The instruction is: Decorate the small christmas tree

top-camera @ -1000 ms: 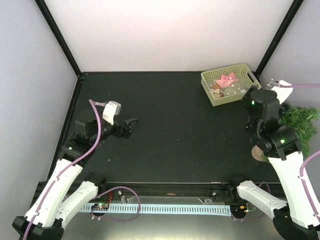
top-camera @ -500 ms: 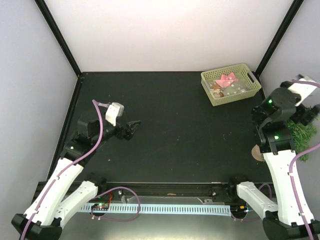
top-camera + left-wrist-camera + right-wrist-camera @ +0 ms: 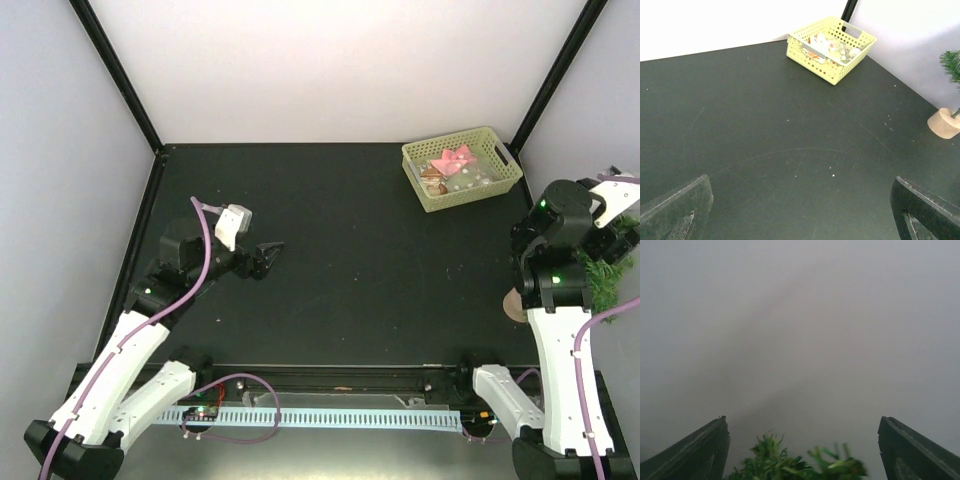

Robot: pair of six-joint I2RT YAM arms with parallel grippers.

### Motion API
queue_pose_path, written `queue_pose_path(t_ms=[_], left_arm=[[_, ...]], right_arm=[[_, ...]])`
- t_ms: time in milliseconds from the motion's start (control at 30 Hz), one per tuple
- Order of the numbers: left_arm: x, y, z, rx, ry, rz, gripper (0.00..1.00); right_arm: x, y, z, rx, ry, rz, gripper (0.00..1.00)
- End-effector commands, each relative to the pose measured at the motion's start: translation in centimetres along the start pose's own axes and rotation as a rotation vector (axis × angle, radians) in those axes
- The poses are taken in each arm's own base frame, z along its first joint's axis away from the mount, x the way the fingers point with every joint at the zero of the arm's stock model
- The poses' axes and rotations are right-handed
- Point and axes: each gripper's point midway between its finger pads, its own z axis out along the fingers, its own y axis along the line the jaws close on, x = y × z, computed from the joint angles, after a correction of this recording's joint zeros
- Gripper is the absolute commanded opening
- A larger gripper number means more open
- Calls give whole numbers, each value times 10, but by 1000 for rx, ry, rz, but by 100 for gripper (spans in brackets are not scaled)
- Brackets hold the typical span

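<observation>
The small christmas tree (image 3: 607, 272) stands at the table's right edge on a round light-wood base (image 3: 514, 305), partly hidden behind my right arm (image 3: 558, 215). In the right wrist view my right gripper (image 3: 802, 440) is open, and green needle tips (image 3: 790, 462) poke up between its fingers without touching either one, with the grey wall behind. My left gripper (image 3: 265, 258) hovers open and empty over the left middle of the table. Its wrist view shows the wood base (image 3: 943, 123) and a few needles (image 3: 952, 62) far to the right.
A pale green lattice basket (image 3: 415, 165) holding a pink bow and other small ornaments sits at the back right; it also shows in the left wrist view as the basket (image 3: 840, 75). Black frame posts and grey walls close in the black table (image 3: 360, 260).
My right arm has swung right, away from the basket side and onto the tree's top. The left gripper has crept a little to the right.
</observation>
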Motion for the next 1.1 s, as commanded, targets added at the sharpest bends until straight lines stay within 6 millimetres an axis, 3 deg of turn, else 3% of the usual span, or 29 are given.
queue_pose_path(t_ms=[0,133,233,367,400,533,767,900,1067], left_arm=[[-6,-8,-1,35,-18,10,99],[-6,-8,-2,33,-21,12,99],[-7,-7,-2,30,-23,15,99],[-8,-6,-3,22,-27,18,99],[-8,-6,-3,18,-27,19,99],[-9,-5,-7,4,-38,35,99],[-14,4,-15,-64,-65,55,99],[-18,9,-23,-113,-89,69,99],[-23,20,-36,-202,-124,81,99]], right_arm=[[18,19,6,-54,48,41,78],[25,26,8,-72,65,45,61],[24,26,8,-78,64,43,34],[17,42,4,-202,79,42,7],[13,50,0,-270,87,41,2],[-10,84,-29,-589,114,75,1],[-34,144,-95,-990,145,38,1],[-55,180,-167,-1252,113,22,1],[-85,212,-252,-1571,60,97,1]])
